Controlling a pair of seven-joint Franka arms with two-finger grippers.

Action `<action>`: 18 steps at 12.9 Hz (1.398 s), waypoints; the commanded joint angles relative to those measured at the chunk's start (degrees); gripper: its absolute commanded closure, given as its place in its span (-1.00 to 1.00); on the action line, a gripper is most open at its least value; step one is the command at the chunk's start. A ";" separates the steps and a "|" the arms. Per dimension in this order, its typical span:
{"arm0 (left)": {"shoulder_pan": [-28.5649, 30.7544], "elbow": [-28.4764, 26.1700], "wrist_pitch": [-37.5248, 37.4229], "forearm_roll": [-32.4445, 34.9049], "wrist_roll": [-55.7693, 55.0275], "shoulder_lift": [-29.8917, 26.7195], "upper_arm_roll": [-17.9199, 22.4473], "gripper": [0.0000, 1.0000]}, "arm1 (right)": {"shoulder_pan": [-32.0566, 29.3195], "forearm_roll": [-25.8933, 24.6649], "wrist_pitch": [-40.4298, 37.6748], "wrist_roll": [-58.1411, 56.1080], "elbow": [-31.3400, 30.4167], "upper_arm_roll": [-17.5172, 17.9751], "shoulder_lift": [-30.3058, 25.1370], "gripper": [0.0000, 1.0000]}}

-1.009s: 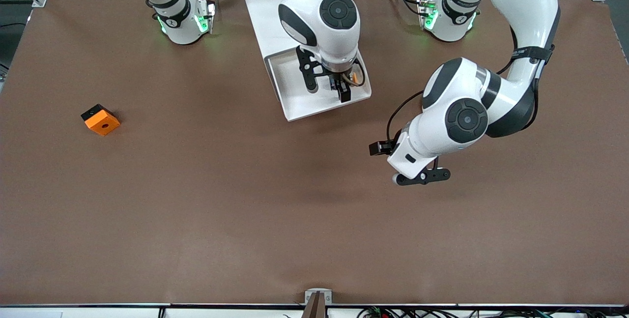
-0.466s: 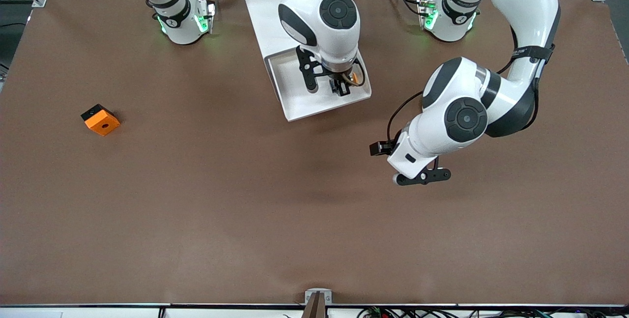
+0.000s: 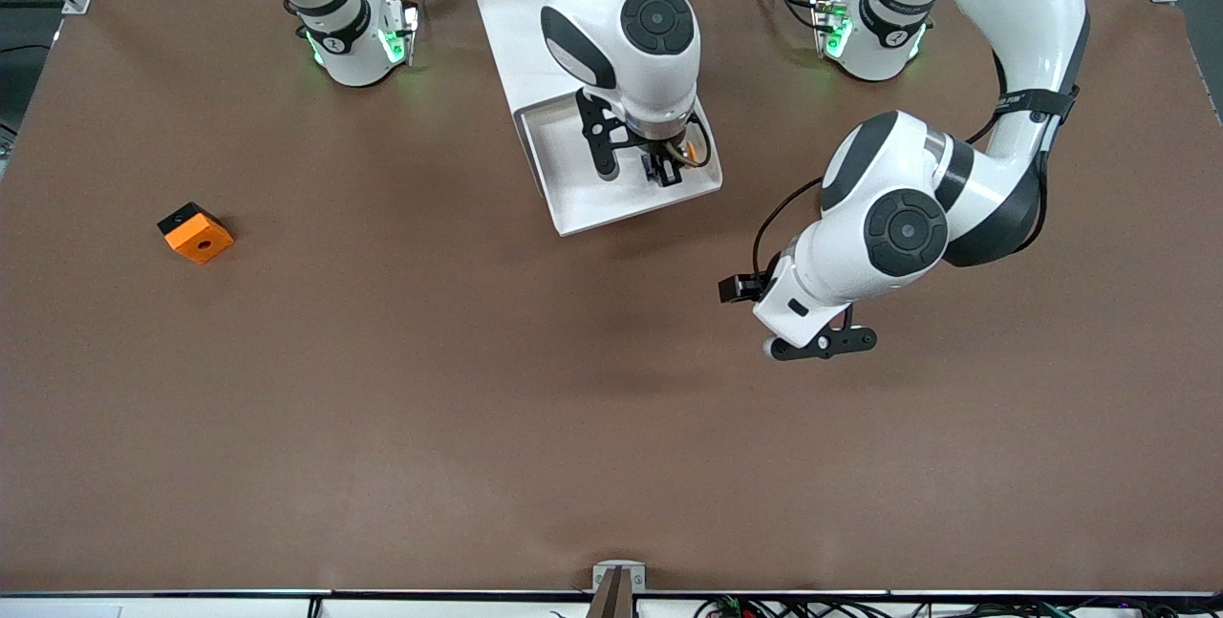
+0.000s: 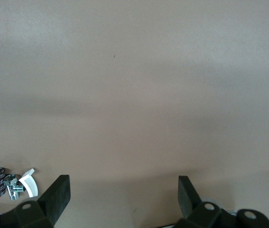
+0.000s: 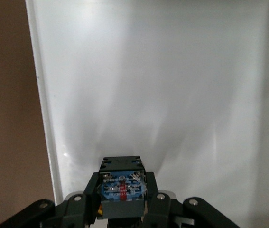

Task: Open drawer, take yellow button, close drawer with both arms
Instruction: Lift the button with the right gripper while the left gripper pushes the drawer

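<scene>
Front view: the white drawer [image 3: 611,202] stands pulled open at upper centre of the frame, its tray angled down toward the camera. The right gripper [image 3: 663,175] reaches down into the tray, its fingers pressed in on the button [image 3: 690,151], of which only a sliver of orange cap shows just beside the gripper. The left gripper [image 3: 820,343] hangs over bare brown table [image 3: 478,408] at centre right of the frame, toward the left arm's end, waiting with its fingers spread. An orange block [image 3: 196,233] with a round hole lies at the frame's left, well apart from the drawer.

Left wrist view: the two dark fingers [image 4: 56,197] stand wide apart at the bottom edge, with nothing between them but tabletop. A few small parts [image 4: 10,183] lie in the lower left corner.

Right wrist view: the fingers [image 5: 155,202] pinch the button [image 5: 122,187] by its dark blue-black body at bottom centre, over the white drawer floor [image 5: 162,85].
</scene>
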 commanded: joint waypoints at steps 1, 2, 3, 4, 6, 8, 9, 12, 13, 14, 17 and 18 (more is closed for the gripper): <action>-0.33 -0.26 0.23 1.12 -1.23 -0.92 0.18 -1.00 | -1.58 1.09 -4.08 -1.12 4.81 0.09 -0.59 1.00; -0.42 -0.26 0.23 1.21 -1.23 -0.92 0.18 -1.00 | -2.29 1.27 -6.27 -2.96 6.49 0.09 -0.77 1.00; -0.42 -0.26 0.23 1.21 -1.23 -0.92 0.18 -1.00 | -3.34 2.05 -8.38 -5.76 7.90 0.00 -1.21 1.00; -0.42 -0.26 0.32 1.21 -1.23 -0.83 0.18 -1.00 | -5.17 2.93 -11.01 -10.14 8.26 0.09 -2.52 1.00; -0.51 -0.35 0.32 1.38 -1.14 -0.48 0.26 -1.00 | -8.34 4.34 -14.97 -18.58 8.26 0.00 -5.24 1.00; -2.08 -0.43 0.32 5.31 -1.58 0.22 0.18 -1.00 | -11.94 4.26 -19.28 -27.80 8.26 -0.09 -7.44 1.00; -2.53 -0.43 0.32 5.60 -2.80 0.66 0.18 -1.00 | -13.35 4.17 -20.78 -32.55 8.26 -0.61 -8.32 1.00; -4.20 -0.43 0.49 5.78 -6.94 2.16 0.18 -1.00 | -19.50 3.56 -22.02 -45.65 8.18 -0.79 -9.21 1.00; -4.72 -0.43 0.93 5.52 -7.12 2.25 0.09 -1.00 | -21.43 2.95 -22.11 -51.09 7.65 -0.79 -9.47 1.00; -5.25 -0.43 3.02 5.08 -7.21 2.25 0.09 -1.00 | -23.19 1.29 -22.63 -56.36 6.95 -0.79 -9.47 1.00; -9.11 -0.70 4.80 5.77 -13.24 2.25 0.09 -1.00 | -29.60 -1.98 -22.38 -71.58 4.93 -0.79 -9.47 1.00; -10.08 -0.70 5.06 5.86 -14.84 2.34 0.09 -1.00 | -32.24 -2.16 -21.51 -75.89 4.05 -0.79 -9.39 1.00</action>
